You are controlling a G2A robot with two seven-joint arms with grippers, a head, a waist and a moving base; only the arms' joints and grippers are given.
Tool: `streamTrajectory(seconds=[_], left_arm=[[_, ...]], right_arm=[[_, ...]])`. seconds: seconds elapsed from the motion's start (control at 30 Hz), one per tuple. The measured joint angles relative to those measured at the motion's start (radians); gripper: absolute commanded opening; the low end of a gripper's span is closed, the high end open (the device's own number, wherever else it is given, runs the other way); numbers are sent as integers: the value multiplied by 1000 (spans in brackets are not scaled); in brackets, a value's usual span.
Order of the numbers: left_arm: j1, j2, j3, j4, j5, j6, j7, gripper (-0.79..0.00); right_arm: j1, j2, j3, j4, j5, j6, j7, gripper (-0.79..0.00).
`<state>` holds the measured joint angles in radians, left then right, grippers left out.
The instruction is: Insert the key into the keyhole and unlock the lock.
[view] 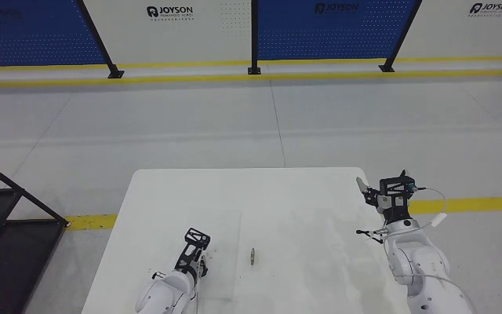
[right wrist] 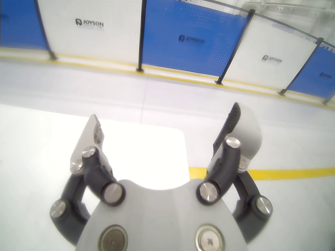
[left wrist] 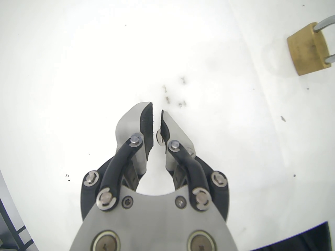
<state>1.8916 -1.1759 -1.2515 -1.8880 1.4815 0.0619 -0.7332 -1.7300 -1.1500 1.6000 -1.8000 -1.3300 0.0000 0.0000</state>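
Observation:
A small brass padlock (view: 252, 256) with a silver shackle stands upright near the middle of the white table (view: 314, 196). The left wrist view shows the padlock (left wrist: 308, 49) off to one side of my left gripper (left wrist: 156, 108). That gripper hangs low over the table, part open, with a thin silver piece (left wrist: 158, 136) between its black pads, which looks like the key's head. From above, the left gripper (view: 196, 235) is left of the lock, about a hand's width away. My right gripper (right wrist: 165, 116) is open and empty at the table's far right corner, where the top view also shows this gripper (view: 367, 193).
The tabletop (left wrist: 78, 53) has a few small dark specks in front of the left gripper. A black frame (view: 23, 212) stands off the table's left edge. Blue and white fence panels (view: 251, 31) line the floor far behind.

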Motion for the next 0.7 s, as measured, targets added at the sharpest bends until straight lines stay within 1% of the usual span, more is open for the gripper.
streamTrajectory(seconds=[0.23,0.3,0.43,0.6,0.7], left_arm=[[43,5,-28,-31,-20,-18,0,-637],[55,6,-29,-32,-20,-22,1,-653],[66,6,-28,-34,-26,-27,3,-659],[69,6,-27,-32,-22,-24,6,-696],[64,5,-27,-27,-24,-21,4,-733]], right_arm=[[0,0,0,0,0,0,0,0],[0,0,0,0,0,0,0,0],[0,0,0,0,0,0,0,0],[0,0,0,0,0,0,0,0],[0,0,0,0,0,0,0,0]])
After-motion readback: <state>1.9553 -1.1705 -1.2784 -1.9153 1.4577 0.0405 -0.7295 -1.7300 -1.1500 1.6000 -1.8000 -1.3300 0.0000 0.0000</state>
